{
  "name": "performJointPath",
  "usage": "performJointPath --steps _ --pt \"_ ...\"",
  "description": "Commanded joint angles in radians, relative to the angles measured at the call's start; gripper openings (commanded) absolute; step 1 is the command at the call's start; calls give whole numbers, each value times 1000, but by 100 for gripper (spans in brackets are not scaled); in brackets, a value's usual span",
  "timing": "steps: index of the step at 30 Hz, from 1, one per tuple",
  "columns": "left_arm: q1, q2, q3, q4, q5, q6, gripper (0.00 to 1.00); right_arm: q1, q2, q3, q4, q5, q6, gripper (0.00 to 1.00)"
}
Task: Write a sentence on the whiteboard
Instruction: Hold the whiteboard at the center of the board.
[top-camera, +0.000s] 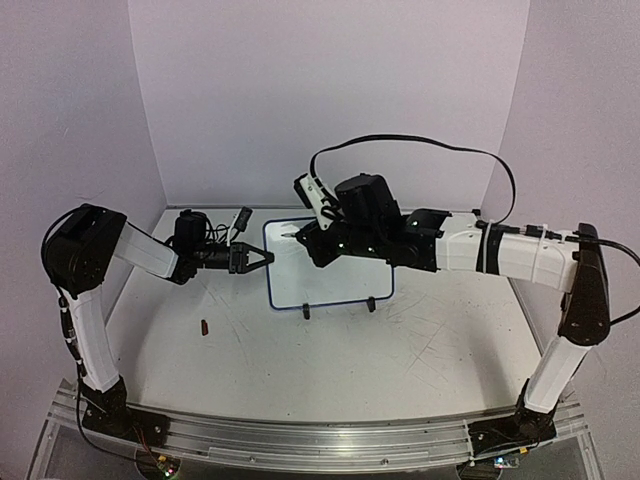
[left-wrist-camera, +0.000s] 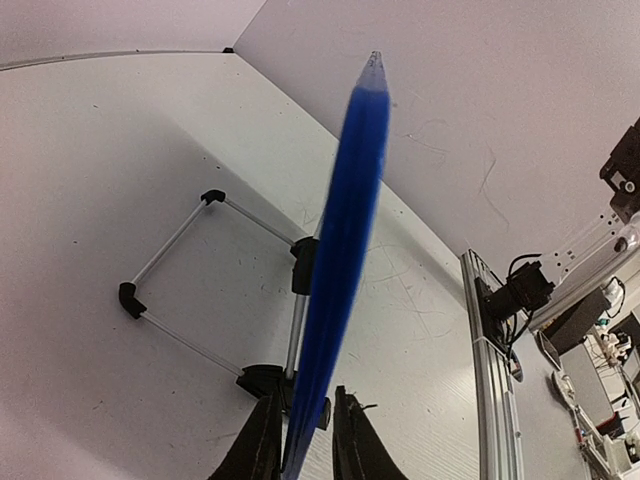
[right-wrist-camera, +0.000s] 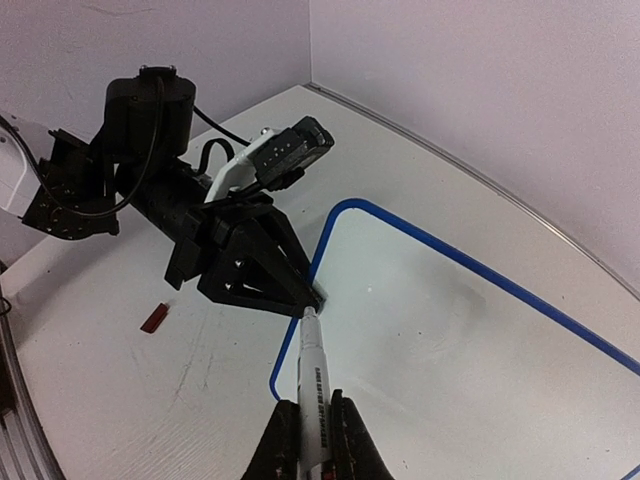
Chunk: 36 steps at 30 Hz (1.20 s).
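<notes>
The whiteboard (top-camera: 330, 272) stands on the table, glossy white with a thin blue frame and two black clip feet (top-camera: 306, 312) at its near edge. Its face (right-wrist-camera: 450, 330) shows no writing; the sentence is not in view. My left gripper (top-camera: 266, 258) is shut on the board's left edge, which shows as a blue bar (left-wrist-camera: 345, 250) between its fingers (left-wrist-camera: 258, 445). My right gripper (right-wrist-camera: 313, 432) is shut on a white marker (right-wrist-camera: 312, 365). The marker's tip sits at the board's upper-left part, right beside the left gripper's jaws (right-wrist-camera: 290, 285). From above the marker (top-camera: 293, 235) points left.
A small red piece (top-camera: 204, 326) lies on the table left of the board and also shows in the right wrist view (right-wrist-camera: 153, 318). A thin metal stand with black corners (left-wrist-camera: 170, 270) holds up the board. Walls enclose the back and sides; a metal rail (top-camera: 320, 440) runs along the near edge.
</notes>
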Motion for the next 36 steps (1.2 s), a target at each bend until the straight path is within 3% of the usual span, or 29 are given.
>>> performJointPath --steps 1,15,26,36 --pt "5 11 48 46 33 32 18 3 24 66 17 31 -5 0" --pt "6 24 38 47 7 115 0 11 41 84 17 35 7 0" --pt "6 25 33 37 -38 102 0 18 8 43 14 141 56 0" --pt "6 12 30 12 -55 110 0 59 111 138 11 161 21 0"
